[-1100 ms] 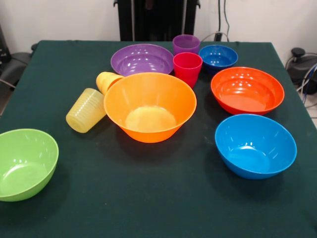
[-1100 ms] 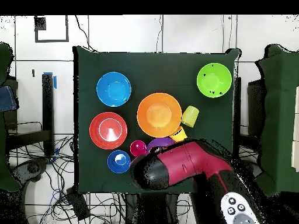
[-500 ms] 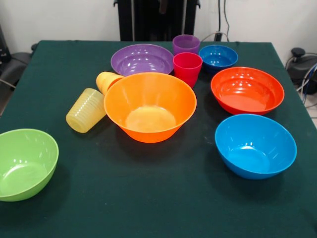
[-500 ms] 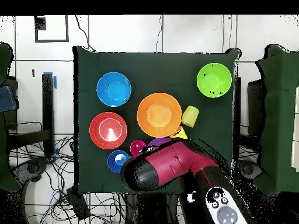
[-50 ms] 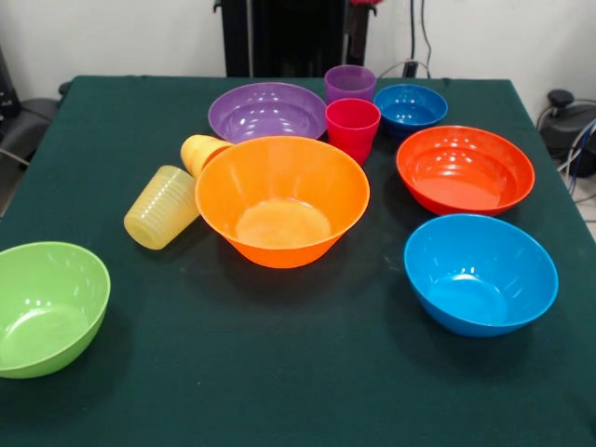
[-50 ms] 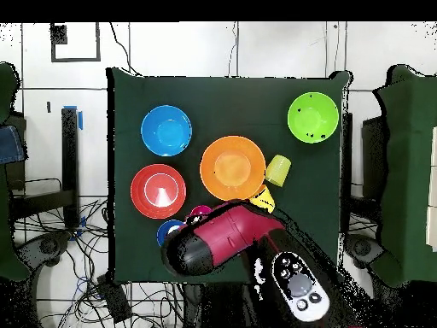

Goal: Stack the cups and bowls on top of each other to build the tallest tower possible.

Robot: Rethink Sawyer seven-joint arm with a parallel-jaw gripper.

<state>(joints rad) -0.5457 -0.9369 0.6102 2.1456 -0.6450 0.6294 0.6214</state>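
Nothing is stacked; every piece is on the green cloth. The big orange-yellow bowl (image 5: 282, 200) (image 6: 232, 167) sits mid-table. Behind it are the purple bowl (image 5: 267, 110), the purple cup (image 5: 350, 83), the red-pink cup (image 5: 353, 128) and the small dark blue bowl (image 5: 410, 105). The red-orange bowl (image 5: 465, 169), light blue bowl (image 5: 480, 273) and lime green bowl (image 5: 47, 307) stand around. The ribbed pale yellow cup (image 5: 163, 207) and orange-yellow cup (image 5: 203, 152) lie on their sides. My arm (image 6: 226, 243) hangs over the purple bowl; of my gripper (image 5: 365, 3) only a red sliver shows.
Dark green cloth (image 5: 279, 372) covers the whole table. Seen from overhead, cables and floor clutter (image 6: 77, 256) lie beside the table. The arm hides the purple bowl and part of the dark blue bowl (image 6: 168, 231) from above.
From above, my arm has swung left over the purple bowl toward the dark blue bowl; in the front view its tip slid right along the top edge. No bowl or cup moved.
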